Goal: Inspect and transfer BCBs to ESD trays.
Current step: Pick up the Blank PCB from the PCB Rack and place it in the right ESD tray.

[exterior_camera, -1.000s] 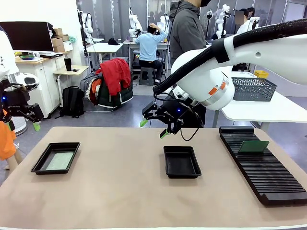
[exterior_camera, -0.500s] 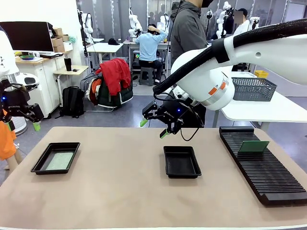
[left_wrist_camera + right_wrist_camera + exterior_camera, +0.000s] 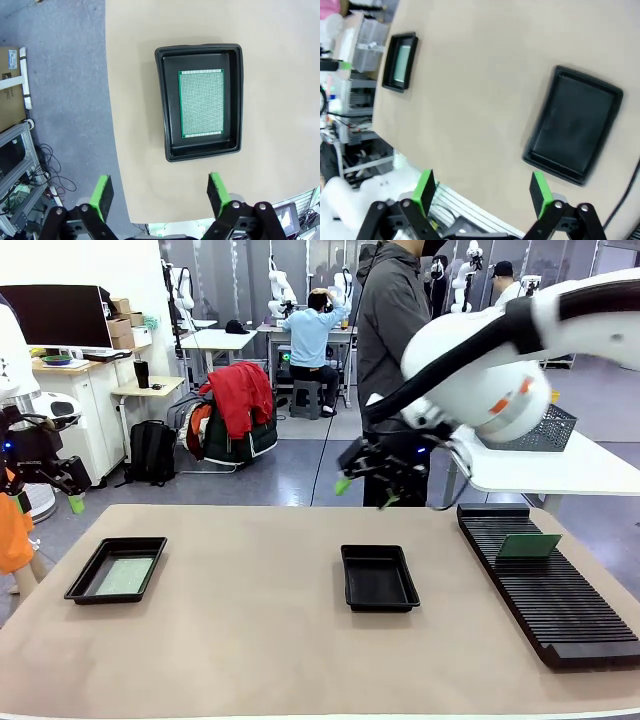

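right gripper (image 3: 365, 490) hangs over the far edge of the desk (image 3: 250, 640), jaws spread, empty. left gripper (image 3: 160, 192) likewise, above the left tray (image 3: 161, 110) holding one bcb (image 3: 201, 102). second bcb (image 3: 530, 545) stands in the rack (image 3: 560, 610). risk, i reckon: an off-centre pinch tips it or jams it in the slots.

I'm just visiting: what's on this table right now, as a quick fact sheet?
Left ESD tray: holds one flat BCB
Middle ESD tray: empty
Black slotted rack: one standing BCB in it
Left end effector: open, empty, raised near the left tray
Right end effector: open, empty, raised beyond the middle tray
Person: standing at the far side
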Robot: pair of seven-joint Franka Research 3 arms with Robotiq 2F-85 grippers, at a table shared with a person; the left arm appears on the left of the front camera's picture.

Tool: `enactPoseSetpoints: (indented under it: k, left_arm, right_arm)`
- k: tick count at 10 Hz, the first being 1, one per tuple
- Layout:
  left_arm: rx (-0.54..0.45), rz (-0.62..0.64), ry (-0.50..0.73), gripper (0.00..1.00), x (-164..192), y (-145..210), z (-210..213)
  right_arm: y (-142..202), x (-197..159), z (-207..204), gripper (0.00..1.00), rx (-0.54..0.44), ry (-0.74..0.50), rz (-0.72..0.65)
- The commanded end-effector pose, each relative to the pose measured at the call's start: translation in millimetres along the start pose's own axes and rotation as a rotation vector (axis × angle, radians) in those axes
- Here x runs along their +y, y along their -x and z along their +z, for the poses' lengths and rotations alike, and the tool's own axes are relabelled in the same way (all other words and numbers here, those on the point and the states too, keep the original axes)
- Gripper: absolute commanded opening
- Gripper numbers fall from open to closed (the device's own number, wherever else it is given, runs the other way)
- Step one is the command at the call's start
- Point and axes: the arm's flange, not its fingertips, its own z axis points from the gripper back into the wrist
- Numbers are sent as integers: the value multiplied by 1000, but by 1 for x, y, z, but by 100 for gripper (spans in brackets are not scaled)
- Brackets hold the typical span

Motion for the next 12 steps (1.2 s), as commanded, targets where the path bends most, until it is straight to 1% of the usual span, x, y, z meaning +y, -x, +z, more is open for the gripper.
enactPoseSetpoints:
  k: [1,3,4,6,9,11,12]
  left_arm:
    - [-5,2,-2,100,0,0,-1]
    - [-5,2,-2,100,0,0,-1]
    - [-5,2,-2,100,0,0,-1]
    - [-5,2,-2,100,0,0,-1]
    - [-5,2,-2,100,0,0,-1]
    - [-5,2,-2,100,0,0,-1]
    - [-5,2,-2,100,0,0,-1]
  right_arm:
    - [15,-34,57,100,1,63,120]
    - [21,-64,113,100,23,155,242]
    - [24,-78,142,100,42,195,337]
    - [34,-104,200,100,84,227,497]
    - [45,-124,257,100,162,228,751]
    - [51,-132,289,100,256,262,984]
    - [51,-135,302,100,305,276,1077]
